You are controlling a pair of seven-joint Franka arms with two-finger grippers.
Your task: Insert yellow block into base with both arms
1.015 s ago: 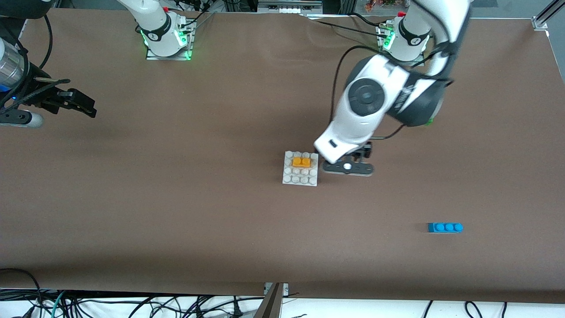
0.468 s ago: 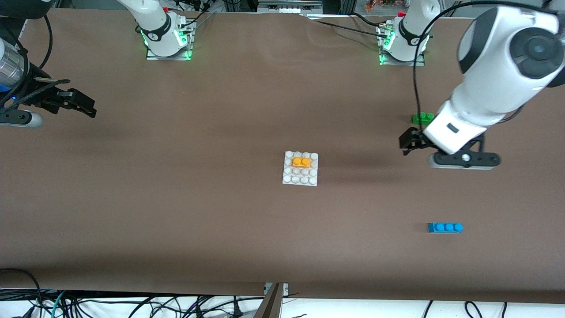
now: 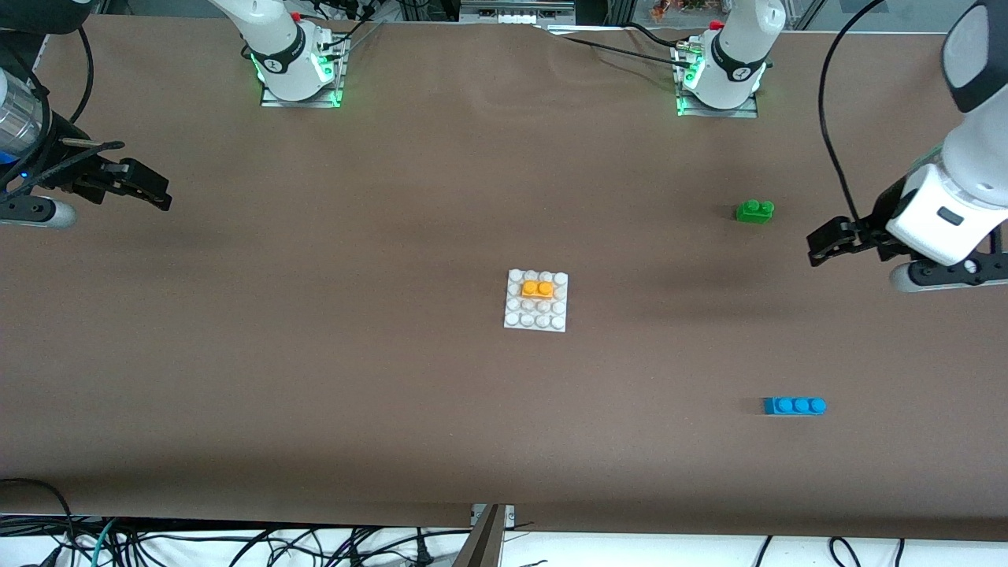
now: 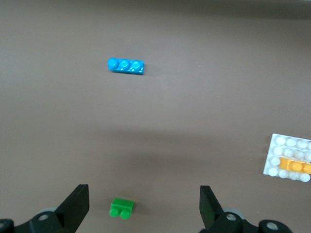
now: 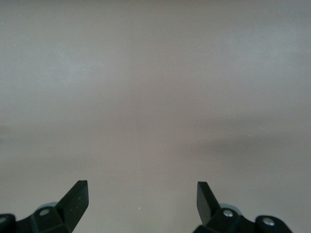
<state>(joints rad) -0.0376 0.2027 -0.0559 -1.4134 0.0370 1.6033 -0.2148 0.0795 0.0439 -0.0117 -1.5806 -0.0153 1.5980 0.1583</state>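
The yellow block [image 3: 538,289] sits pressed onto the white studded base [image 3: 536,319] in the middle of the table, in the base's second row from the edge farthest from the front camera. Both also show in the left wrist view, block [image 4: 294,166] on base [image 4: 286,145]. My left gripper [image 3: 823,246] is open and empty, in the air over the left arm's end of the table, well away from the base. In its wrist view the left gripper [image 4: 143,204] frames the green brick. My right gripper [image 3: 142,187] is open and empty at the right arm's end; it waits. Its wrist view [image 5: 142,194] shows only table.
A green two-stud brick [image 3: 754,210] lies toward the left arm's end, farther from the front camera than the base; it also shows in the left wrist view [image 4: 122,208]. A blue three-stud brick [image 3: 794,405] lies nearer the camera, also in the left wrist view [image 4: 126,65].
My left arm has swung away from the base toward its own end of the table, uncovering the green brick. The block stays on the base. The right arm has not moved.
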